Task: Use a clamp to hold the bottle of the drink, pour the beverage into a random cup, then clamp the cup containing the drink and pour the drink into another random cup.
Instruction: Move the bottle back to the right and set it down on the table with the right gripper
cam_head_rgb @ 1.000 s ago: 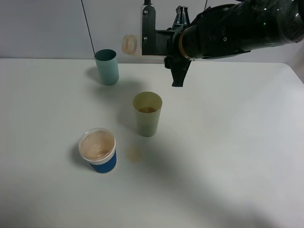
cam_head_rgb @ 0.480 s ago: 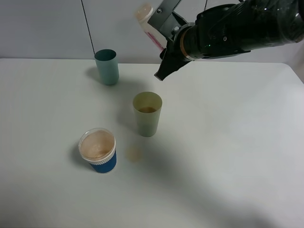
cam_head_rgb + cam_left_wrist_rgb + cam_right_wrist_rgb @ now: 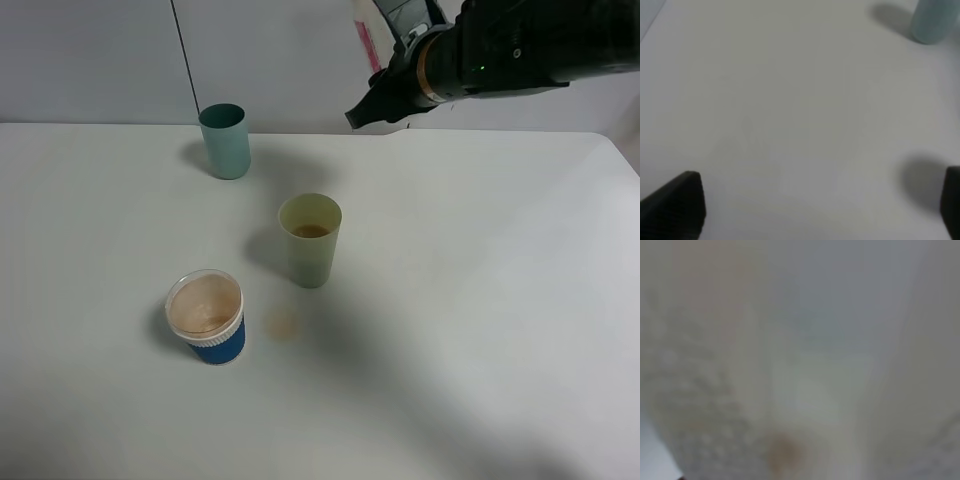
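My right clamp (image 3: 395, 22) is high at the back right, shut on the bottle (image 3: 364, 42), of which only a strip of pink label shows at the frame's top edge. In the right wrist view the translucent bottle (image 3: 740, 365) fills the picture as a blur. The pale yellow-green cup (image 3: 310, 240) stands mid-table with light brown beverage (image 3: 311, 231) in it, well below and left of the clamp. My left gripper (image 3: 820, 202) hangs open over bare table, its dark fingers (image 3: 675, 205) at the view's corners.
A teal cup (image 3: 225, 140) stands at the back left, also seen at the edge of the left wrist view as the teal cup (image 3: 935, 20). A blue cup with white rim (image 3: 206, 317) sits front left. A small brownish spill (image 3: 284, 325) marks the white table (image 3: 480, 300).
The right arm has swung up and to the right with the bottle, turning it from lying sideways near the yellow-green cup toward upright. The cups and left gripper have not moved.
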`<action>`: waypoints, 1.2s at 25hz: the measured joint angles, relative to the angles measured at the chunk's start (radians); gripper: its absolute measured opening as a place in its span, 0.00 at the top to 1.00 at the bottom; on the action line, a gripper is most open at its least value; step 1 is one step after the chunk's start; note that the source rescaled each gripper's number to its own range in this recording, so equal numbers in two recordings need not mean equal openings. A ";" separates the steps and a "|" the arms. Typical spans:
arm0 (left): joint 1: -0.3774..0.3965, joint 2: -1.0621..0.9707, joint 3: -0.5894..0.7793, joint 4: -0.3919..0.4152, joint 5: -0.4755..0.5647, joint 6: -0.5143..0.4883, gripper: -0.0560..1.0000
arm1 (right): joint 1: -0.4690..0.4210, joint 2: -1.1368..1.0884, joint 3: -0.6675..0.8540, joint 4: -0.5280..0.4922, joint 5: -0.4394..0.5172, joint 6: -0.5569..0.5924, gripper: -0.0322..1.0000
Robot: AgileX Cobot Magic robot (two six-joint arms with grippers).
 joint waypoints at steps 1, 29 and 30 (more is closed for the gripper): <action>0.000 0.000 0.000 0.000 0.000 0.000 0.04 | 0.000 0.000 0.000 0.000 0.000 0.000 0.96; 0.000 0.000 0.000 0.000 0.000 0.000 0.04 | -0.232 -0.156 0.229 0.800 -0.281 -0.750 0.96; 0.000 0.000 0.000 0.000 0.000 0.000 0.04 | -0.243 -0.161 0.249 0.830 -0.304 -0.791 0.96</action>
